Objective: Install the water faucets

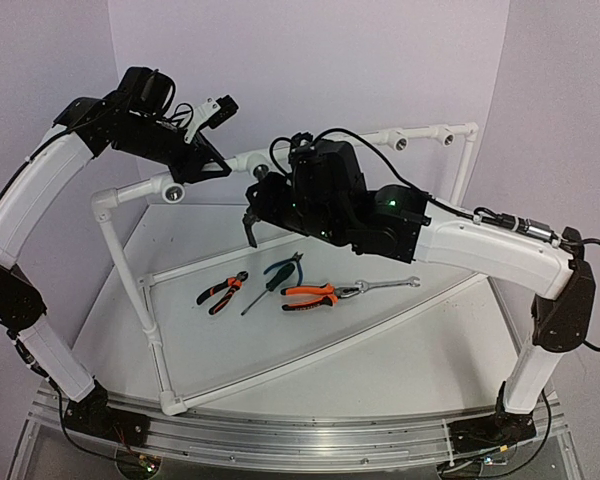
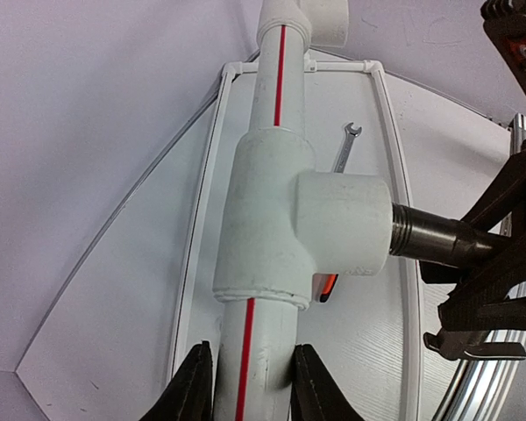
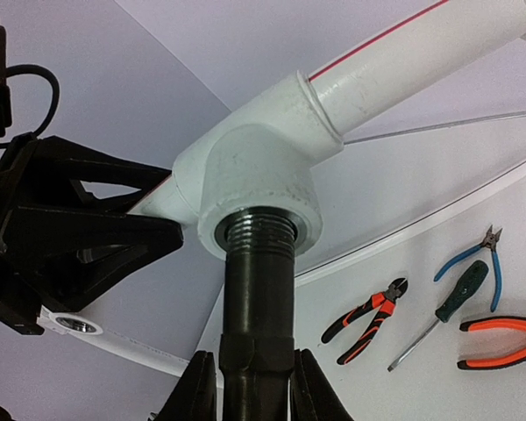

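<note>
1. The right gripper (image 3: pixel 254 390) is clamped on the dark faucet (image 3: pixel 259 298), with one finger pressed against each side of its body.
2. Straight ahead of those fingertips, the faucet's threaded end sits in the round mouth of a white tee fitting (image 3: pixel 254 175). Several threads show outside the rim.
3. The left gripper (image 2: pixel 250 386) is closed around the white pipe (image 2: pixel 276 79). Its two dark fingers touch the pipe on either side, just short of the tee fitting.
4. Seen from the left gripper, the tee's socket sticks out to the right. The faucet runs from it, square to the pipe, into the right gripper's fingers.
5. The pipe has a thin red stripe along its length and stands raised above the white table (image 1: pixel 430 340).
6. Below both grippers and well apart from them, hand tools lie on the table: orange-and-black cutters (image 3: pixel 368 317), a green-handled screwdriver (image 3: pixel 447 307) and a slim metal wrench (image 2: pixel 346 145).
</note>
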Robot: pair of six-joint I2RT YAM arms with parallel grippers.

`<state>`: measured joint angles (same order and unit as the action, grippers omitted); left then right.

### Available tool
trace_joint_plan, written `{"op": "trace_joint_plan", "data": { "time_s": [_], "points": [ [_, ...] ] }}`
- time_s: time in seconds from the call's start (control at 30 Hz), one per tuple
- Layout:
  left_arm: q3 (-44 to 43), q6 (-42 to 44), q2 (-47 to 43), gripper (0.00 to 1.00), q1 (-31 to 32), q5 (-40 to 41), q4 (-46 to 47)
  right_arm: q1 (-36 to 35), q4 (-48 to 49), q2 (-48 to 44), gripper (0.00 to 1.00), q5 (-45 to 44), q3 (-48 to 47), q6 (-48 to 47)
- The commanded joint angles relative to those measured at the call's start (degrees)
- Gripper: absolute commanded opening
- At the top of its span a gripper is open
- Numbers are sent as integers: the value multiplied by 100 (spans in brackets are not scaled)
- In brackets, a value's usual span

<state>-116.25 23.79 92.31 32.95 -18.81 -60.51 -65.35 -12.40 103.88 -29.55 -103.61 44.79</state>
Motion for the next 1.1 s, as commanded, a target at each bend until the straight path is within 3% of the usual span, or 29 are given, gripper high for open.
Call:
{"op": "trace_joint_plan", "data": {
  "time_s": [0.0,0.5,0.8,1.07],
  "points": [
    [-240,-625,23,32,247,-146,-312,663,1095,-298,0,-1037,-665,-95],
    [-203,-550,27,36,247,-242,-341,658,1088,-395,0,-1225,-310,205],
    [-754,-7,-20,49,247,-345,-291,659,1091,-291,0,-1227,-364,436],
    [-475,60,-118,52,247,-352,-199,656,1125,-151,0,-1129,-355,675]
  ]
}}
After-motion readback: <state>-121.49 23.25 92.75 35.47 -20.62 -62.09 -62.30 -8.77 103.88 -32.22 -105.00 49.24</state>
